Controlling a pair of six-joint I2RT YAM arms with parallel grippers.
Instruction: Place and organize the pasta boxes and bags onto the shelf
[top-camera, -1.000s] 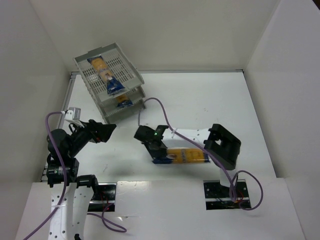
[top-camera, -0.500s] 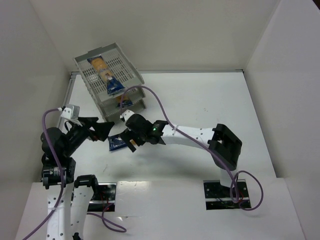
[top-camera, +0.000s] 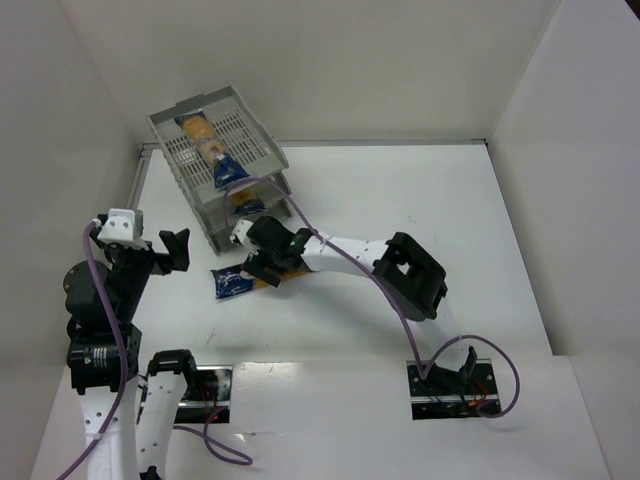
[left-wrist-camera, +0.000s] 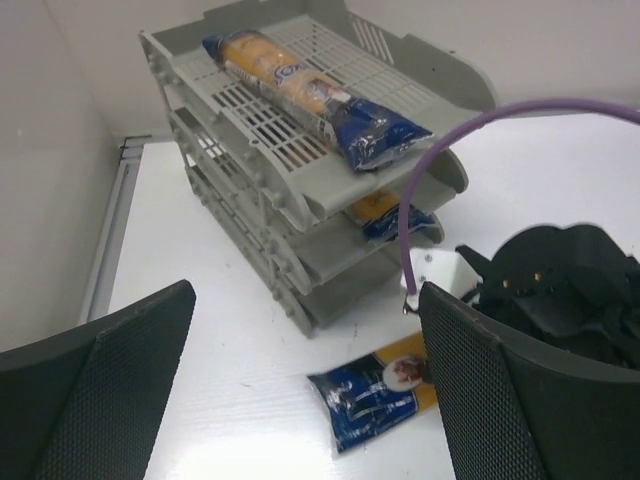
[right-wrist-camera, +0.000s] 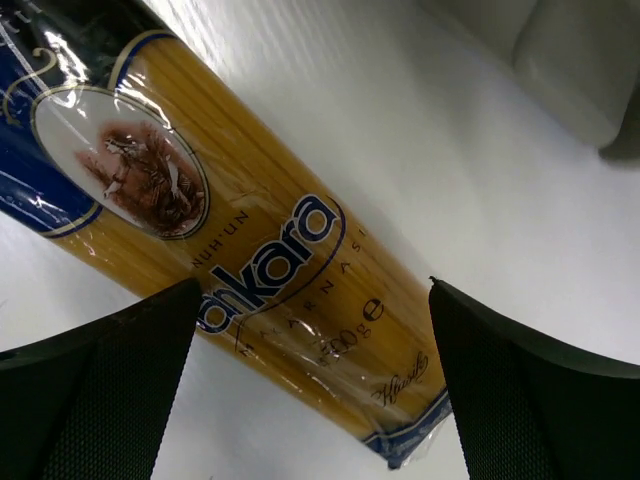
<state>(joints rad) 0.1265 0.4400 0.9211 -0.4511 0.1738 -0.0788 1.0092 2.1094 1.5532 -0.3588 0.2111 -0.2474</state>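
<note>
beside the shelf (top-camera: 256, 150), a packet (top-camera: 231, 284) lies under parted right jaws.

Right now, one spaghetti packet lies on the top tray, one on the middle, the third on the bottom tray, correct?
No: in the left wrist view the third spaghetti packet lies on the table in front of the tray stack, not on its bottom tray. The top packet and middle packet are as stated.
</note>
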